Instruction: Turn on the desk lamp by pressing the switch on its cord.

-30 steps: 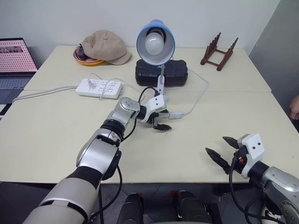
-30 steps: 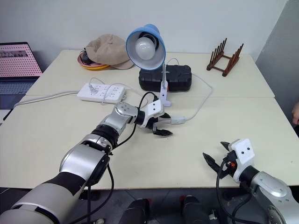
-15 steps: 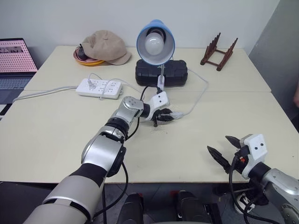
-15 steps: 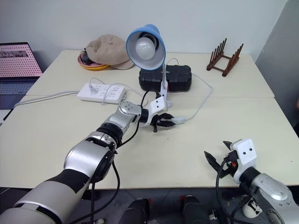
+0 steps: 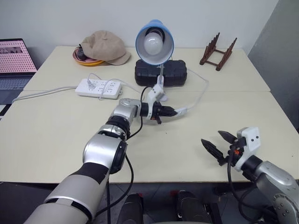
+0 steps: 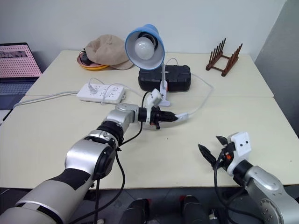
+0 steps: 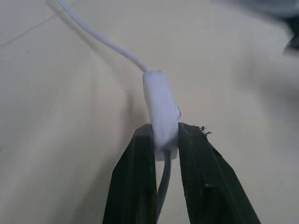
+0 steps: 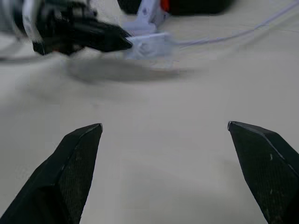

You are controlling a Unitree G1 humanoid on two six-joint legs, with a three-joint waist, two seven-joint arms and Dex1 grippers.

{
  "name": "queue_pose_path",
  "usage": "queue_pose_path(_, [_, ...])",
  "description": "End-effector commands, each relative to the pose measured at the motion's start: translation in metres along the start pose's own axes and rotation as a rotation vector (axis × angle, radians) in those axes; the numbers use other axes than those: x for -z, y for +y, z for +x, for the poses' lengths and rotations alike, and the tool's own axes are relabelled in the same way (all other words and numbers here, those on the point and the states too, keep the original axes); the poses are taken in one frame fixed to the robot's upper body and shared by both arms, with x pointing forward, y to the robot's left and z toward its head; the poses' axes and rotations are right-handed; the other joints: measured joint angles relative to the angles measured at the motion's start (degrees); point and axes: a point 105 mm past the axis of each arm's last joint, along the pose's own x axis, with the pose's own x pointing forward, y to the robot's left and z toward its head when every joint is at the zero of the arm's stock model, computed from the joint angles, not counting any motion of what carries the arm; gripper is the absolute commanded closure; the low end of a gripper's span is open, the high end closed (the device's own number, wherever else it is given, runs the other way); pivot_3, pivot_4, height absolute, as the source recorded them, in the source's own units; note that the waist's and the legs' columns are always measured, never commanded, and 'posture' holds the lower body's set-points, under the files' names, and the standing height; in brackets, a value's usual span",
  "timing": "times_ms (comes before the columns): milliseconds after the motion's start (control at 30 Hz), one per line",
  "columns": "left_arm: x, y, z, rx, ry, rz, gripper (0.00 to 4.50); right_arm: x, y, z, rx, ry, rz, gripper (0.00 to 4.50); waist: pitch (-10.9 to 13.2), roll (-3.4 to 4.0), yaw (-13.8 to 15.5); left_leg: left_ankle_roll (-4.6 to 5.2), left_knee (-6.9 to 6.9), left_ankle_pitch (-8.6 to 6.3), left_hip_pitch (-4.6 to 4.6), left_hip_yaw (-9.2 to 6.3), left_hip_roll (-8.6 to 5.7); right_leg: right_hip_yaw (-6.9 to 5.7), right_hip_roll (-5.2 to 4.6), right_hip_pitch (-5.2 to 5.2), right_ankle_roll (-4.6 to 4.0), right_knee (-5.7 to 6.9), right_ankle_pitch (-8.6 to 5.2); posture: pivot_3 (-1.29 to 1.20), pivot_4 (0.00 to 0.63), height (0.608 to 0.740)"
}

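The left hand has its two black fingers pinched on the near end of the switch, a small white oblong that juts out past the fingertips, lifted a little above the table and pointing level toward the robot's right. The cord leaves the far end of the switch, sweeps out to the right in a loose loop over the tabletop and curves back toward the black case at the rear; another stretch of it passes back between the fingers toward the wrist. Just behind the left hand stands the desk lamp, its white clip base close to the wrist, its thin stem rising to the light-blue shade, which faces the robot with the white bulb unlit. To the left of the lamp lies a white power strip with its thicker cable trailing off to the left, and behind that a tan cap rests on an orange dish. A wooden rack stands at the far right corner, and a laptop sits beyond the table's left edge. The right hand hovers near the front edge of the table on the right, well apart from the switch, its fingers spread wide and holding nothing, aimed toward the left hand.
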Motion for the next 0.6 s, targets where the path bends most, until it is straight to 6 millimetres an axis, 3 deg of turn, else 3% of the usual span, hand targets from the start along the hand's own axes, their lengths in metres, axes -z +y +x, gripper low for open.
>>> queue_pose_path(33, [-0.03, -0.038, -0.016, 0.274, -0.114, -0.263, 4.14, -0.011, -0.001, 0.008, -0.027, -0.107, 0.312, 0.0, -0.02, 0.04, -0.31, 0.0, 0.0, 0.0, 0.01, 0.0, 0.0, 0.01, 0.0, 0.0, -0.01, 0.03, 0.0, 0.0, 0.15, 0.74])
queue_pose_path(100, [-0.032, -0.051, -0.024, 0.322, -0.141, -0.361, 4.14, -0.018, 0.003, 0.012, -0.062, -0.164, 0.447, 0.0, -0.03, 0.07, -0.54, 0.0, -0.02, 0.0, 0.02, -0.02, 0.05, 0.01, -0.01, 0.01, -0.05, 0.08, -0.02, 0.0, 0.15, 0.74])
queue_pose_path(300, [-0.021, -0.085, -0.03, 0.368, -0.169, -0.478, 4.14, -0.056, 0.052, 0.012, -0.381, -0.264, 0.672, 0.0, 0.02, 0.17, -1.03, 0.0, -0.08, 0.0, 0.08, -0.09, 0.11, -0.06, 0.0, 0.0, -0.15, 0.19, -0.08, 0.0, 0.15, 0.74])
queue_pose_path(400, [-0.015, -0.096, -0.028, 0.366, -0.176, -0.495, 4.14, -0.056, 0.064, 0.018, -0.426, -0.215, 0.658, 0.0, 0.02, 0.17, -0.89, 0.0, -0.07, 0.01, 0.12, -0.11, 0.11, -0.09, 0.01, 0.02, -0.14, 0.19, -0.08, 0.0, 0.15, 0.74])
queue_pose_path(600, [-0.016, -0.102, -0.023, 0.356, -0.215, -0.523, 4.14, -0.051, 0.064, 0.029, -0.388, -0.178, 0.621, 0.0, 0.01, 0.17, -0.81, 0.06, 0.0, 0.05, 0.18, -0.07, 0.06, -0.04, 0.01, 0.08, -0.12, 0.16, -0.05, 0.0, 0.15, 0.74])
